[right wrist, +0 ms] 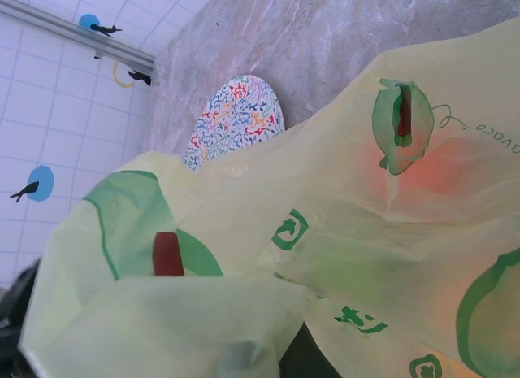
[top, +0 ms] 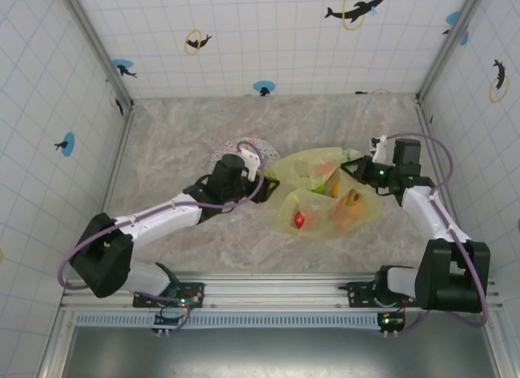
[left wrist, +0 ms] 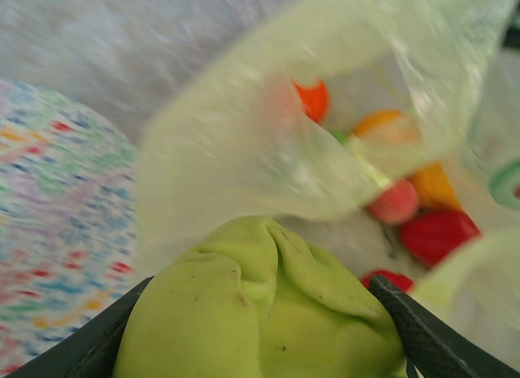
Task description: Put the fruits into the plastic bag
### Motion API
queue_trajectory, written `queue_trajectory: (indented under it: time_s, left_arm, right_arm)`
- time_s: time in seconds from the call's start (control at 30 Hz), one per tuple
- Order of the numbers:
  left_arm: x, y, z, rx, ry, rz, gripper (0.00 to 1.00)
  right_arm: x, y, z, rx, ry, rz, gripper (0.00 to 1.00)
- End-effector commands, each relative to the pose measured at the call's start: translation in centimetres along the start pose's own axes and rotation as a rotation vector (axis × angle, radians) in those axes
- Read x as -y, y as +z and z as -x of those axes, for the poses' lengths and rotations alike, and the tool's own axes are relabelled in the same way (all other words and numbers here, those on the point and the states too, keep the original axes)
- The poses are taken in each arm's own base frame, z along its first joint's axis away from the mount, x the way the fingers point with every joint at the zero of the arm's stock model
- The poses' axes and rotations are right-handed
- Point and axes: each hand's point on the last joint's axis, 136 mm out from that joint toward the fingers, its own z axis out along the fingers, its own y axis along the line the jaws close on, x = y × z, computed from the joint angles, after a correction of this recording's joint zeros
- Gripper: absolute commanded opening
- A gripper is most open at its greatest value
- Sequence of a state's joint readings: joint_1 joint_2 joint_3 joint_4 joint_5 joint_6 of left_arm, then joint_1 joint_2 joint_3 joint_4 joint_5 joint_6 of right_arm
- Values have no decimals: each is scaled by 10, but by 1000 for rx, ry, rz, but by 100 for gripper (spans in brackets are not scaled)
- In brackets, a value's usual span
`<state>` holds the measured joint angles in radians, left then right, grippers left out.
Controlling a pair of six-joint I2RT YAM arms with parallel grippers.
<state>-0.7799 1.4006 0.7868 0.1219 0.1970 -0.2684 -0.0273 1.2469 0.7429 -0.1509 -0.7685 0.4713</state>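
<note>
The marbled table [top: 179, 126] carries a patterned plate [top: 253, 142] and, beside it, the bag [top: 325, 201], its mouth open leftward with several fruits [left wrist: 435, 232] inside. Our left gripper [top: 262, 186] pinches a green pear [left wrist: 260, 313] at that mouth. Our right gripper [top: 363, 168] has its fingers pressed together, apparently on the bag's rim. The film looks thin, limp and slippery, so we judge the rim the best hold.

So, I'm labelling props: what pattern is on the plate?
Plate: multicoloured squiggles on white, best in right wrist view.
</note>
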Motion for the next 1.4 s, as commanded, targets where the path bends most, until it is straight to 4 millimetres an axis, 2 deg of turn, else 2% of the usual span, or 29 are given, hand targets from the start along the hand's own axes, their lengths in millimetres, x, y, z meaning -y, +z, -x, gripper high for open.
queue_trajectory:
  time_s: [0.0,0.17,0.33,0.37,0.4,0.57,0.73,0.93,1.13,1.37]
  left_arm:
    - [24,15,-21,-56,-21,-81,56]
    - [45,43,-31,-108,-4,-133,55]
    - [71,68,-20,-116,14,-220,55]
    - [73,74,-24,-131,9,-233,56]
    - [82,79,-14,-115,13,-259,56]
    - [100,102,-6,-119,15,-309,56]
    - [115,115,9,-89,5,-356,58]
    - [121,132,11,-93,-12,-372,63]
    - [121,135,13,-89,-9,-371,69]
    - [114,136,8,-101,8,-340,72]
  right_arm:
    - [-5,-1,1,11,-13,23,0]
    - [-7,1,-1,5,-9,31,0]
    - [-9,3,-4,0,-14,34,0]
    - [-9,3,-4,0,-13,34,0]
    - [-9,3,-5,-2,-13,35,0]
    - [-8,5,-8,-6,-11,35,0]
    - [-7,6,-8,-9,-10,35,0]
    - [-5,7,-10,-14,-8,33,0]
    - [-3,8,-11,-16,-4,31,0]
    - [-3,8,-12,-15,-4,32,0]
